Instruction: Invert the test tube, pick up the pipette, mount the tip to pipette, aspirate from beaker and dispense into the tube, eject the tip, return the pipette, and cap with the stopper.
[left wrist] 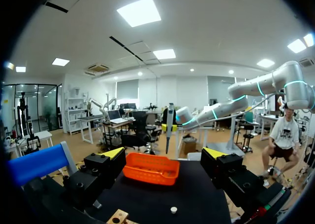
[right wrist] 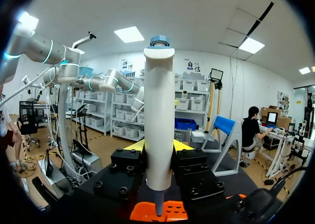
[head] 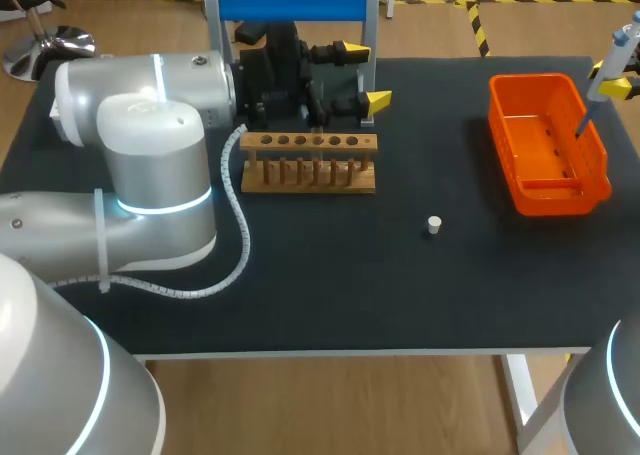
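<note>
Black table bears an orange basket; above it the right gripper, clamping the pipette, should hold it plumb, while the left gripper gapes empty.

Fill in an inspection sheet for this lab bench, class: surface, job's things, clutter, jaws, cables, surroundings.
Surface: black table, flat.
Job's things: wooden rack near the far edge; white stopper alone mid-table; orange basket on the right; pipette upright over it.
Clutter: nothing seen.
Jaws: left jaws open, empty; right jaws shut on the pipette.
Cables: white coiled cable trailing across the table from the left arm.
Surroundings: lab with shelves, desks, other robot arms and people.
</note>
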Action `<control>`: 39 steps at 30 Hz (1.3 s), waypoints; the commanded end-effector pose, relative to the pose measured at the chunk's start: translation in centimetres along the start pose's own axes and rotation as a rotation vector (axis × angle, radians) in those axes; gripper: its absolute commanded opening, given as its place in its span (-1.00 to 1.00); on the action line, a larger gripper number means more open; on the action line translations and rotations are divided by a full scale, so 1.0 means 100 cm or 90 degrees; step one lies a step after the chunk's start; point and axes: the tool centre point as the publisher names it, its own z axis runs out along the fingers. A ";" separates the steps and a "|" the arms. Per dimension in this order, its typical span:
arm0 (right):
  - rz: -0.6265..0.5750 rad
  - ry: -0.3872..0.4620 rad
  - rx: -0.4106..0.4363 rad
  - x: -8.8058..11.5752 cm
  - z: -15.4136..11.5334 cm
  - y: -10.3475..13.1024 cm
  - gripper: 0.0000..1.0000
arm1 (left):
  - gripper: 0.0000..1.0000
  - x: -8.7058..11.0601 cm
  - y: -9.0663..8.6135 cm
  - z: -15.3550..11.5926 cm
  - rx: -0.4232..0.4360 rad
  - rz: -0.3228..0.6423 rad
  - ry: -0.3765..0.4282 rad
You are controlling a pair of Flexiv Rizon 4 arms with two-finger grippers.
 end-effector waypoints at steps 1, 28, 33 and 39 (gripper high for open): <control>0.000 0.001 0.003 0.000 0.000 0.001 -1.00 | 1.00 0.001 0.000 0.001 0.002 0.000 -0.002; -0.002 -0.015 0.004 0.012 0.044 0.022 -1.00 | 1.00 0.001 0.000 0.001 0.002 0.000 -0.002; 0.002 -0.030 0.005 0.014 0.076 0.024 -1.00 | 1.00 0.001 0.000 0.001 0.002 0.000 -0.002; -0.015 -0.008 0.023 0.018 0.118 0.015 -1.00 | 1.00 0.001 0.000 0.001 0.002 0.000 -0.002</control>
